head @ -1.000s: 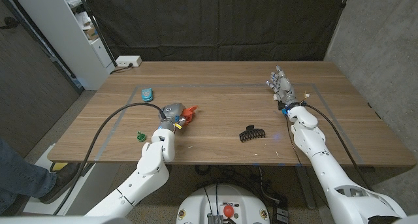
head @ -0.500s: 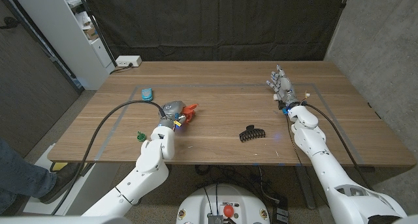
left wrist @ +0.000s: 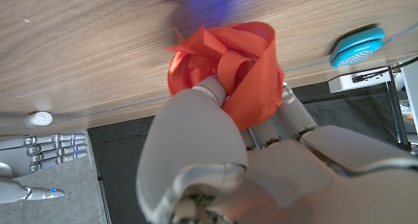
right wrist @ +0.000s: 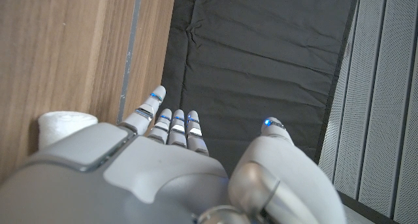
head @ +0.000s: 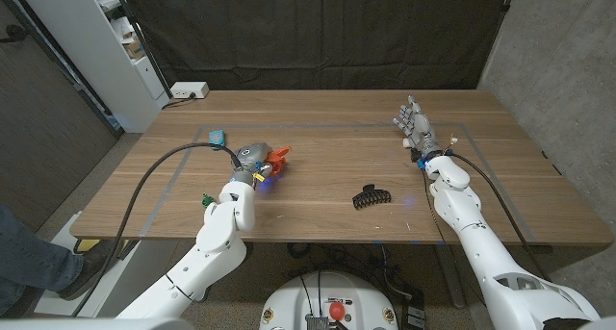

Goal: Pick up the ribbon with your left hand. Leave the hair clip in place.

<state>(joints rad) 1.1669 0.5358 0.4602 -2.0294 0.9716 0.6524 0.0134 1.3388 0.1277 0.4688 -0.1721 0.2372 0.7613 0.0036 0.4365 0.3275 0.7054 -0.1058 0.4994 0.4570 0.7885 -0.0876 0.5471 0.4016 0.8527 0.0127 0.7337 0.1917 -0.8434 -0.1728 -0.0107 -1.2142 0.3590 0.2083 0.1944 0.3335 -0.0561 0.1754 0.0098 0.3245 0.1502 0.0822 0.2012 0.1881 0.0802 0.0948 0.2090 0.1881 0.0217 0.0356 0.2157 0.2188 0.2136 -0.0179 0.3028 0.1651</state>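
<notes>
Ribbon (head: 277, 161) in your left hand's (head: 252, 164) grip; hair clip (head: 368, 196) lying on the table.
You've got an orange-red ribbon, looped and crumpled into a loose bunch, with your left hand's fingers (left wrist: 196, 119) closed around it; in the left wrist view the ribbon (left wrist: 225, 70) is close to the wood, contact unclear. Your hair clip is a black claw type, resting on the wood near the front edge, right of centre, well apart from the ribbon.
</notes>
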